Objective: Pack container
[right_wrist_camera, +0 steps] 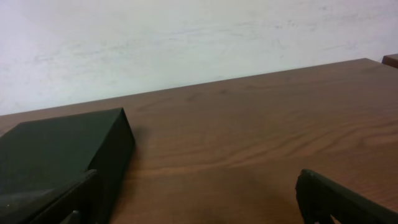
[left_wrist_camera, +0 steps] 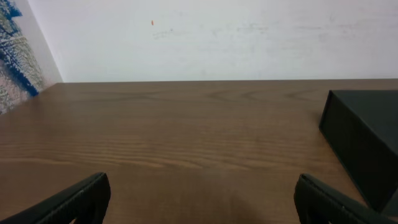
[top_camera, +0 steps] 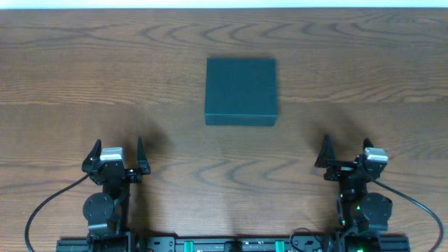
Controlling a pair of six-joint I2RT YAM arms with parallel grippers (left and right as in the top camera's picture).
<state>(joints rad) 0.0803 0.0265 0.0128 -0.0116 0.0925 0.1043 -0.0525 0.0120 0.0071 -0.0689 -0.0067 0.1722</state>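
The left gripper (top_camera: 117, 144) had its jaws wide apart, with nothing between them and nothing touching them. In the left wrist view its two dark fingers (left_wrist_camera: 79, 198) sat at the lower corners of the frame, with bare table (top_camera: 77, 70) between them. The right gripper (top_camera: 346, 143) was just as wide open and also held nothing. Only wood grain lay between its fingers in its own wrist view.

Both arms sat folded back low at the near edge of the table, one at each side. Their grippers pointed towards the far edge and were level with each other. A black cable (top_camera: 40, 208) looped out from the left arm's base, and another looped out from the right.

The container (top_camera: 241, 91) lay flat on the table with its lid down. It was beyond the grippers, about midway between them from left to right, and well apart from both. In the left wrist view it showed at the right edge, and in the right wrist view at the lower left, partly behind that gripper's left finger. Whether the finger touched it could not be told from that view, but from overhead they were apart. A pale wall (left_wrist_camera: 217, 37) stood behind the table's far edge.
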